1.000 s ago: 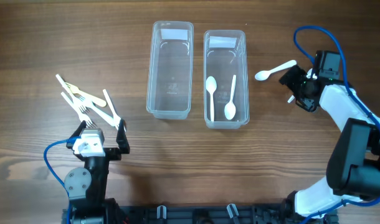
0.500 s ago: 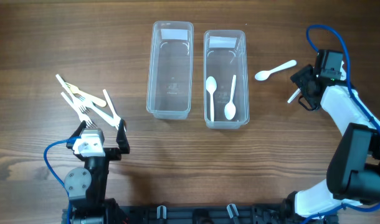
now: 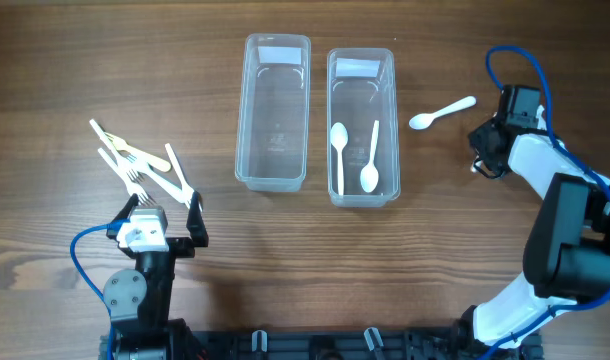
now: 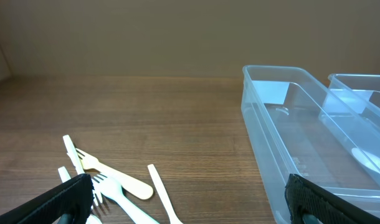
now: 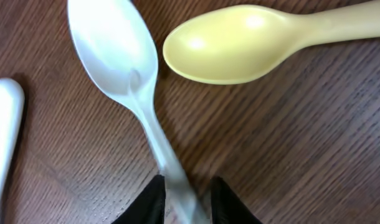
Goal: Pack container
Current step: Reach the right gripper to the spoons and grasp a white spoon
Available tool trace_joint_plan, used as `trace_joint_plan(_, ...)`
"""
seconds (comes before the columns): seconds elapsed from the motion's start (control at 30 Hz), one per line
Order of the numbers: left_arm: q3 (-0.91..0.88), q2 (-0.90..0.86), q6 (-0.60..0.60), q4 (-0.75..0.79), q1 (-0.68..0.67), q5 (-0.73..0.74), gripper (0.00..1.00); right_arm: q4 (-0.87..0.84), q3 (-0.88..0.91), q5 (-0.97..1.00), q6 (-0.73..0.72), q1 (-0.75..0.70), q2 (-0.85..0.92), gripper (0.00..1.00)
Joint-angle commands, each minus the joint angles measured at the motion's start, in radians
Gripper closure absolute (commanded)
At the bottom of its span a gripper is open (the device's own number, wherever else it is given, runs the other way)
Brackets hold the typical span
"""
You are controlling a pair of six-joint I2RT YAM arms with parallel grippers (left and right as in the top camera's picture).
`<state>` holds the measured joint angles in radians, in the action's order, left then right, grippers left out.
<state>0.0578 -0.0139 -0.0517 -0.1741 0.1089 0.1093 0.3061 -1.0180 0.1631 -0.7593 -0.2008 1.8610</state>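
Two clear containers stand side by side. The left container (image 3: 241, 110) (image 4: 255, 106) holds nothing. Two white spoons (image 3: 338, 140) lie in the right container (image 3: 396, 120). In the right wrist view my right gripper (image 5: 187, 202) is closing on the handle of a white spoon (image 5: 115, 50), whose bowl rests on the wood beside a cream spoon (image 5: 240, 40). From overhead, the right gripper (image 3: 482, 152) covers most of that spoon. A pile of forks (image 3: 135, 165) (image 4: 109, 183) lies at the left. My left gripper (image 3: 162, 212) (image 4: 190, 205) hangs open just in front of the pile, holding nothing.
One white spoon (image 3: 442, 113) lies on the wood between the right container and the right arm. Another white handle (image 5: 3, 124) shows at the left edge of the right wrist view. A blue cable (image 3: 515, 55) loops above the right arm.
The right gripper has shifted slightly right and toward the front, and its fingers are closing on the white spoon's handle. The left arm and the cutlery pile have not moved.
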Motion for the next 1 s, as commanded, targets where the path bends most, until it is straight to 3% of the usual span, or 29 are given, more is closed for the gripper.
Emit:
trace_joint_plan(0.0,-0.006,0.007,-0.020,0.003,-0.006,0.002,0.00,0.009,0.003,0.025,0.001,-0.004,0.024,0.93)
trace_joint_plan(0.17,-0.006,0.006,-0.020,0.003,-0.006,0.002,0.00,0.121,-0.059,0.078,0.085,-0.004,-0.041,0.96)
trace_joint_plan(0.37,-0.006,0.006,-0.019,0.003,-0.006,0.002,0.00,0.223,-0.117,0.084,0.117,-0.004,-0.315,0.96)
trace_joint_plan(0.4,-0.006,0.006,-0.020,0.003,-0.006,0.002,0.00,0.224,-0.117,0.084,0.132,-0.004,-0.356,0.92)
trace_joint_plan(0.43,-0.006,0.006,-0.020,0.003,-0.006,0.002,0.00,0.231,-0.117,0.085,0.135,-0.004,-0.378,0.76)
trace_joint_plan(0.47,-0.006,0.006,-0.019,0.003,-0.006,0.002,0.00,0.235,-0.117,0.084,0.145,-0.004,-0.380,0.51)
trace_joint_plan(0.5,-0.006,0.006,-0.020,0.003,-0.006,0.002,0.00,0.238,-0.114,0.085,0.151,-0.004,-0.370,0.35)
trace_joint_plan(0.8,-0.006,0.006,-0.020,0.003,-0.006,0.002,0.00,0.199,-0.101,0.095,0.119,-0.004,-0.023,0.34)
trace_joint_plan(0.97,-0.006,0.006,-0.020,0.003,-0.006,0.002,0.00,0.175,-0.101,0.095,0.101,-0.004,0.023,0.36)
